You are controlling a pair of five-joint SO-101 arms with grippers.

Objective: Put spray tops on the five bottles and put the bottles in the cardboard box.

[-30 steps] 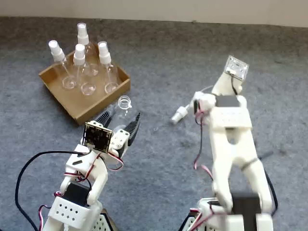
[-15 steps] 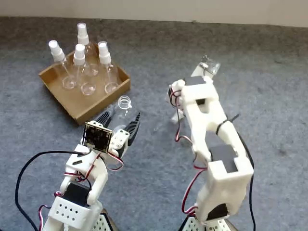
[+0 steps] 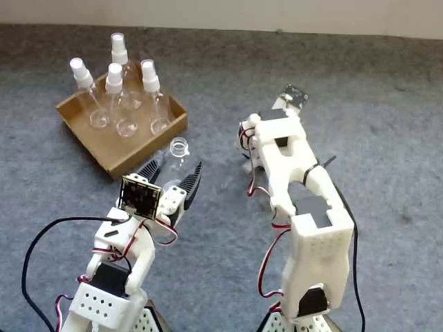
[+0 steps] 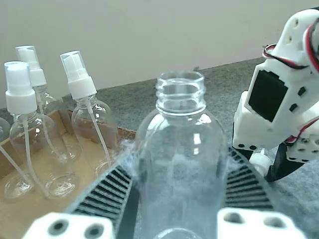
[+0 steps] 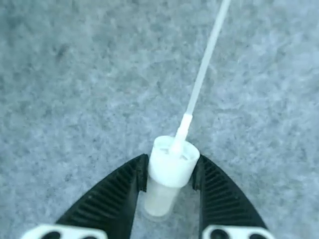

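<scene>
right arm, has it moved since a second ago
Yes. The right arm swung toward the cardboard box, bringing its pincer around the spray top.

Four capped bottles (image 3: 126, 111) stand in the cardboard box (image 3: 149, 149); the left hand (image 3: 178, 164) holds an uncapped bottle (image 3: 179, 147).

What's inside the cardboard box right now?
Four clear bottles, each wearing a white spray top, stand in the cardboard box. They hide part of its far wall.
</scene>
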